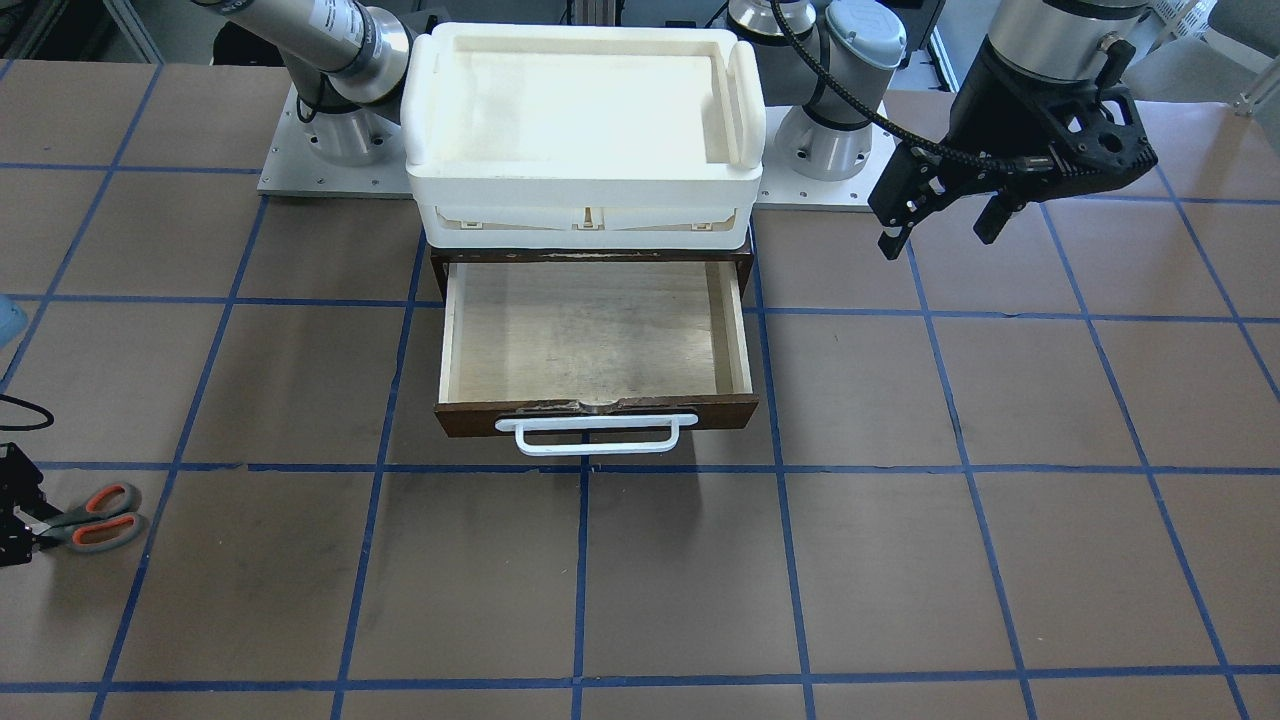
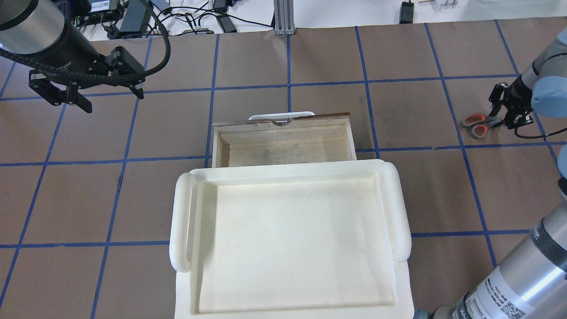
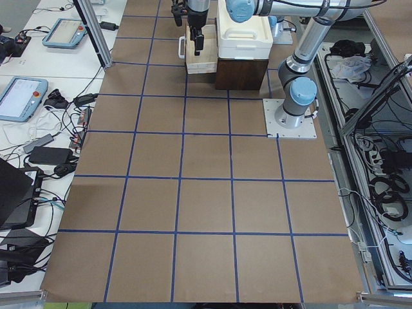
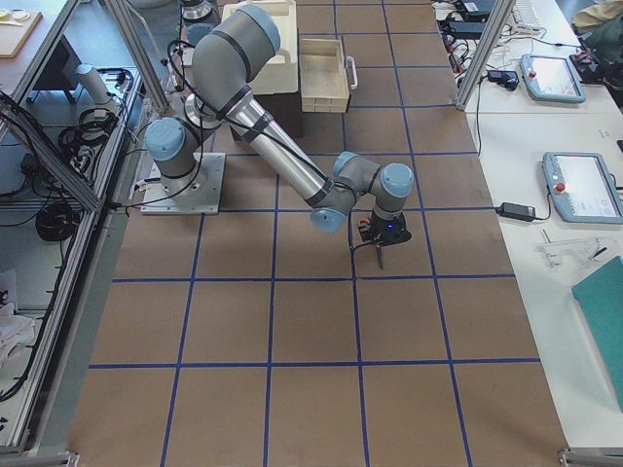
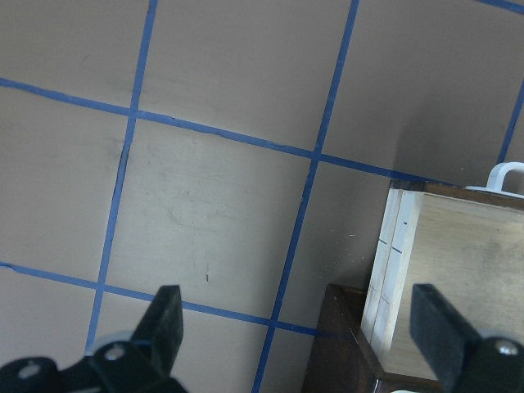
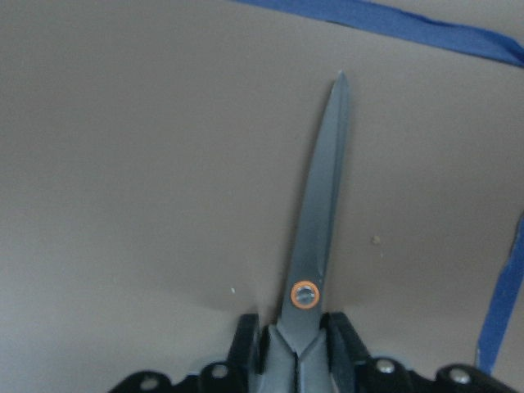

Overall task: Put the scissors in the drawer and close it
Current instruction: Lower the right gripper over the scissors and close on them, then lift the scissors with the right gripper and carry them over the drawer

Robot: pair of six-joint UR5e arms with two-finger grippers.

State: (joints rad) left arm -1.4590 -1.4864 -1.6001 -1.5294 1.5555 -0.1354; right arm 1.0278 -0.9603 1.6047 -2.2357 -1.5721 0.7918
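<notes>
- The drawer [image 1: 590, 330] stands pulled out from a dark brown cabinet [image 1: 441, 268], its white bar handle [image 1: 597, 436] facing away from the robot and its pale plywood floor in plain sight.
- A white tray [image 1: 585, 180] sits on top of the cabinet.
- The scissors [image 1: 95, 518] are well apart from the drawer, out towards the robot's right end of the bench [image 1: 900, 560], with their orange-lined handle loops pointing towards the bench's middle.
- The right pincer [image 6: 299, 348] is clenched on the scissors just behind the pivot screw. The dark blades are shut and reach forward past its fingers [image 6: 246, 340].
- Whether the scissors rest on the bench or hang just above it cannot be told.
- The left pincer [image 1: 940, 238] is released, its fingers [image 1: 888, 245] spread wide. It hovers above the bench on the robot's left of the cabinet, touching neither the drawer nor the tray.
</notes>
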